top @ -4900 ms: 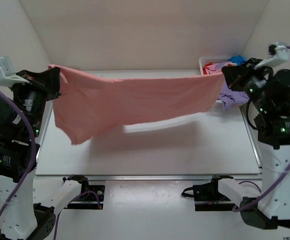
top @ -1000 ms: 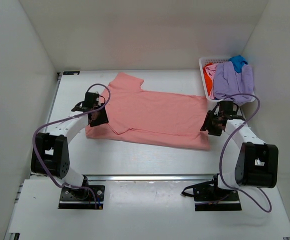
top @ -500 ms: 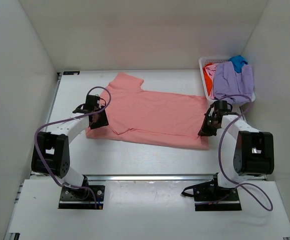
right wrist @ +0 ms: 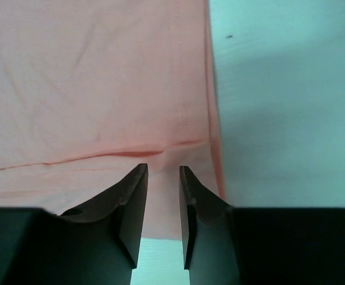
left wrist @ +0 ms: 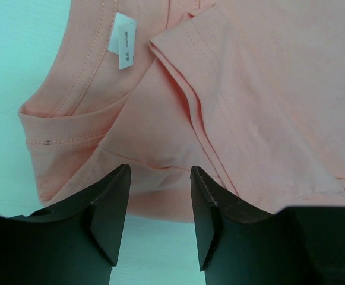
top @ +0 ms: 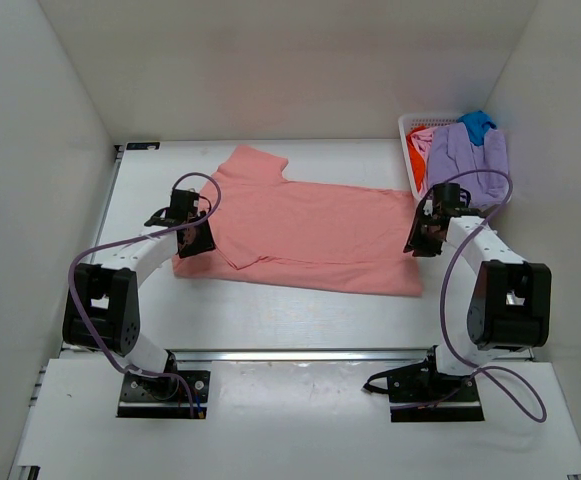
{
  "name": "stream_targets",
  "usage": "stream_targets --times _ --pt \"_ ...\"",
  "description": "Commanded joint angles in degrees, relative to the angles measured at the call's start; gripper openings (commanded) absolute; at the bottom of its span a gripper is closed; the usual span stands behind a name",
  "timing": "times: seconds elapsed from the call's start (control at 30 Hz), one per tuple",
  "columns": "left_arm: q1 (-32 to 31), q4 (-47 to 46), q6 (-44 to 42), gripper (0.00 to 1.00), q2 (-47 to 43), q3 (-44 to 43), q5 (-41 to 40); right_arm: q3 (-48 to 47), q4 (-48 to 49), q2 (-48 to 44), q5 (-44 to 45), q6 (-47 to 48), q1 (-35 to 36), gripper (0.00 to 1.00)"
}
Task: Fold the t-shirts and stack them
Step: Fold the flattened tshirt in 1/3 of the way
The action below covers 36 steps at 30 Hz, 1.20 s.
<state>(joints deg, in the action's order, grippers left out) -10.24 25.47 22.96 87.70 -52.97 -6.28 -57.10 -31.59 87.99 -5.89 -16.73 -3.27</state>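
**Pink tee laid out flat, a gripper at each end**

Left gripper (top: pixel 192 237) is at the collar end of the salmon-pink t-shirt (top: pixel 310 235), fingers (left wrist: pixel 110 205) moderately apart and gripping nothing. The shirt is spread mid-table (top: pixel 270 315). Right gripper (top: pixel 421 238) is at the hem end, gap narrow, nothing pinched. A lavender t-shirt (top: pixel 467 160) drapes over the white basket (top: pixel 408 125).

- The salmon-pink t-shirt (top: pixel 310 235), before stretched in the air across the middle of the frame, now lies flat on the worktop (top: pixel 300 315).
- Both arms, before raised at the frame sides, are now low.
- The right end effector (top: pixel 418 242) has moved down to the lower part of the shirt's right edge.
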Motion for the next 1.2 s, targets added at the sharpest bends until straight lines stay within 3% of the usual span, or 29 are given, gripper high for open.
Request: stream_targets --times 0.0,0.13,0.4,0.6,0.8,0.93,1.17 --pt "0.31 -0.07 0.07 0.56 -2.00 -0.73 -1.10 -0.21 -1.45 -1.58 4.74 -0.67 0.63 0.26" --pt "0.04 -0.42 -0.11 0.56 -1.65 -0.73 -1.36 1.37 -1.71 -3.26 7.37 -0.58 0.72 0.31" --pt "-3.29 -1.21 1.03 0.56 2.29 -2.05 -3.38 7.00 1.97 -7.92 3.96 -0.50 4.48 0.32" --pt "-6.54 -0.96 2.44 0.56 7.91 -2.66 -6.63 7.53 5.66 -3.62 3.17 -1.81 8.97 0.33" --pt "-8.92 8.96 0.33 0.51 12.93 -4.95 -8.66 7.97 5.85 2.88 2.20 -2.25 11.00 0.36" --pt "-9.97 11.35 1.20 0.46 10.92 -1.80 -7.43 8.06 4.97 5.00 1.68 -1.90 12.40 0.35" --pt "-11.38 14.60 3.14 0.45 -0.75 6.20 -6.03 10.51 3.82 5.18 0.70 -2.07 14.43 0.35"
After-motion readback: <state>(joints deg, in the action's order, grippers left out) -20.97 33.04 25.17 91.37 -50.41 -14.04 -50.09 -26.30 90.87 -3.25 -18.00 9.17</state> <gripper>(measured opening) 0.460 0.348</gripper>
